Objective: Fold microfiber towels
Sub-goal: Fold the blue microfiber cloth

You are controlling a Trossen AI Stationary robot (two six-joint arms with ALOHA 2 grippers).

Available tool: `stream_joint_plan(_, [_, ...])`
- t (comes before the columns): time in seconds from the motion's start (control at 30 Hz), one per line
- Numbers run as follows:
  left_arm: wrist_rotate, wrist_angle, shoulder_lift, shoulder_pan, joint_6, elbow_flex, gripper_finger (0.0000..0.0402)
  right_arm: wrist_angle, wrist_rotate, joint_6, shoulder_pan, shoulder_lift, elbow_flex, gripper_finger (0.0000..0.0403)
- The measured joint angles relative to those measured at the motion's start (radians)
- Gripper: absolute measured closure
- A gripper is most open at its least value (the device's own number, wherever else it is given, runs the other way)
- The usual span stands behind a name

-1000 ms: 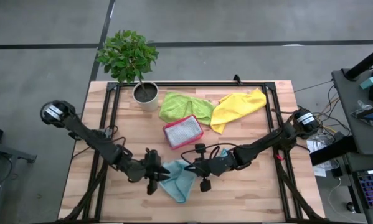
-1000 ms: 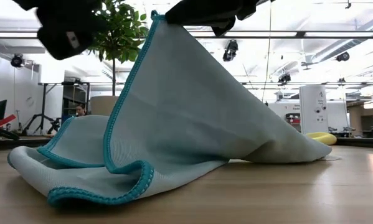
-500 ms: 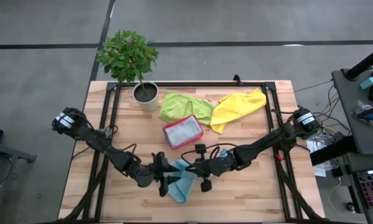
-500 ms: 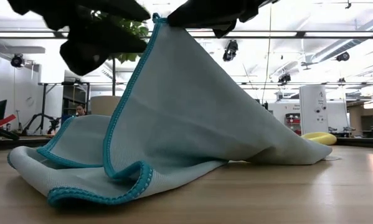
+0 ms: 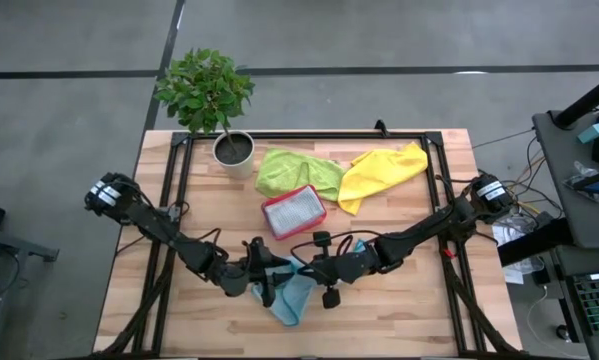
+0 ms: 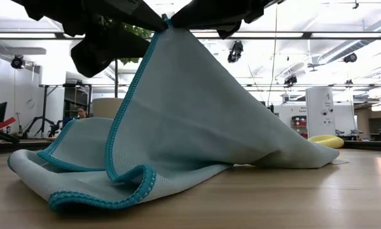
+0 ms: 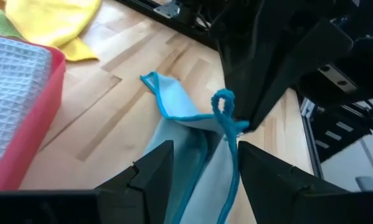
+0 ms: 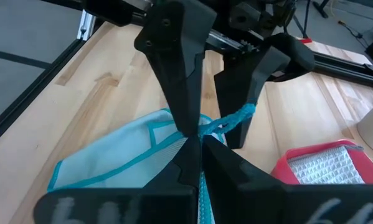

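Observation:
The light teal-blue towel (image 5: 297,298) lies near the table's front middle, one corner pulled up. My right gripper (image 8: 195,146) is shut on that corner. My left gripper (image 7: 205,149) is open and close beside the right one. Its two fingers (image 8: 180,68) stand on either side of the raised edge, just below the teal hanging loop (image 7: 223,102). I cannot tell whether they touch the cloth. A lime green towel (image 5: 294,170) and a yellow towel (image 5: 379,172) lie crumpled at the back. My right gripper pinches the teal-blue towel's raised corner (image 8: 214,127) between its two fingers, right beside the hanging loop. The fingers come slanting down from the table's right. The cloth falls from them like a tent, and its lower part (image 6: 101,184) rests in folds on the table.
A pink tray (image 5: 294,210) holding a pale grey cloth sits just beyond the grippers. A potted plant (image 5: 234,150) stands at the back left. Black frame rails (image 5: 174,190) run along the table's sides and back. Bare wood lies at the front left and front right.
My left gripper has gone toward the table's right, up to the raised corner held by my right gripper, and has tipped upward. The towel and my right gripper have kept still.

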Motion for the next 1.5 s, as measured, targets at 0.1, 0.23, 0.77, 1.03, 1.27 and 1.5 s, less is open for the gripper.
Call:
stream_joint_plan(0.1, [0.030, -0.001, 0.003, 0.000, 0.000, 0.000, 0.0237, 0.000, 0.000, 0.000, -0.001, 0.000, 0.000, 0.0394])
stream_joint_plan(0.23, [0.039, 0.043, 0.037, 0.002, 0.005, 0.000, 0.0237, 0.015, 0.000, -0.001, -0.001, 0.000, 0.000, 0.0394])
stream_joint_plan(0.77, [0.035, 0.227, 0.111, 0.022, 0.155, 0.002, 0.0377, 0.030, -0.028, 0.008, 0.001, 0.000, 0.000, 0.0394])
stream_joint_plan(1.03, [0.220, 0.222, 0.096, -0.011, 0.312, 0.003, 0.0401, -0.008, -0.079, 0.052, 0.001, -0.015, 0.000, 0.0331])
stream_joint_plan(1.27, [0.291, 0.157, 0.095, -0.094, 0.367, -0.002, 0.0401, -0.353, -0.186, 0.136, -0.002, -0.080, 0.000, 0.0251])
stream_joint_plan(1.5, [0.312, 0.155, 0.095, -0.141, 0.354, -0.002, 0.0401, -0.626, -0.244, 0.239, -0.035, -0.074, -0.030, 0.0205])
